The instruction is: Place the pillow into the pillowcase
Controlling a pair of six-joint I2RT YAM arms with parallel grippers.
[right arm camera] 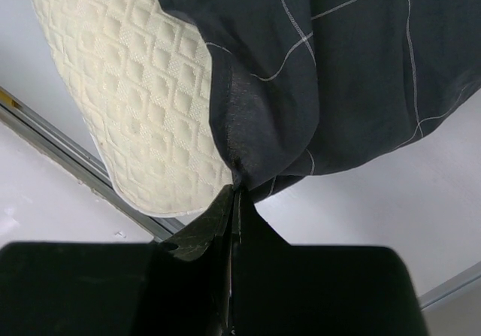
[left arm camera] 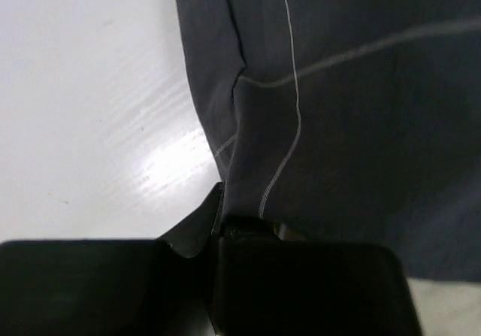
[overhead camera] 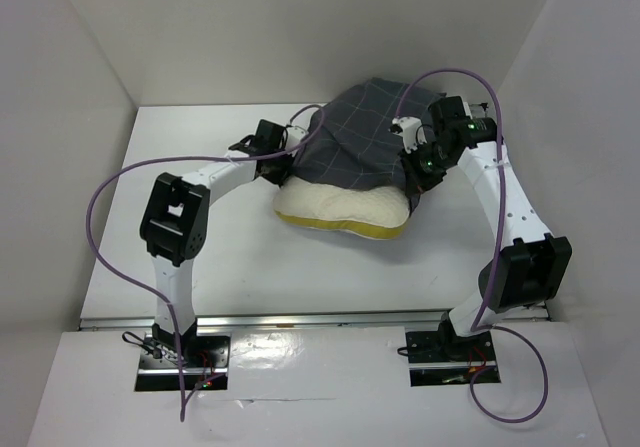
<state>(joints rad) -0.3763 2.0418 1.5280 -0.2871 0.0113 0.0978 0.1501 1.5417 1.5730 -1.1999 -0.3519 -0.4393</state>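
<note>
Scene inventory: one pillow (overhead camera: 345,210), one pillowcase (overhead camera: 368,135), two arms, two grippers, one white table (overhead camera: 200,267).

**Pillow.** The pillow lies near the middle of the table, slightly right of centre. Its near portion is exposed and shows a cream quilted surface, with a darker yellow band along the near edge. Its far portion is covered by the pillowcase. In the right wrist view the pillow (right arm camera: 135,88) shows a diamond-pattern texture.

**Pillowcase.** The dark grey cloth with thin light grid lines is draped over the far side of the pillow and bulges upward toward the far wall. Its open edge runs across the pillow from left to right.

**Left gripper** (overhead camera: 288,159). It is positioned at the left end of the pillowcase edge. In the left wrist view the left gripper (left arm camera: 223,219) has its fingers pressed together on a fold of the pillowcase (left arm camera: 338,88), with the cloth pinched between them. Bare table (left arm camera: 90,88) lies to its left.

**Right gripper** (overhead camera: 412,185). It is positioned at the right end of the pillowcase edge, just beside the pillow's right corner. In the right wrist view the right gripper (right arm camera: 235,197) is fully closed, clamping a bunched point of the pillowcase (right arm camera: 338,65) hem next to the pillow.
</note>
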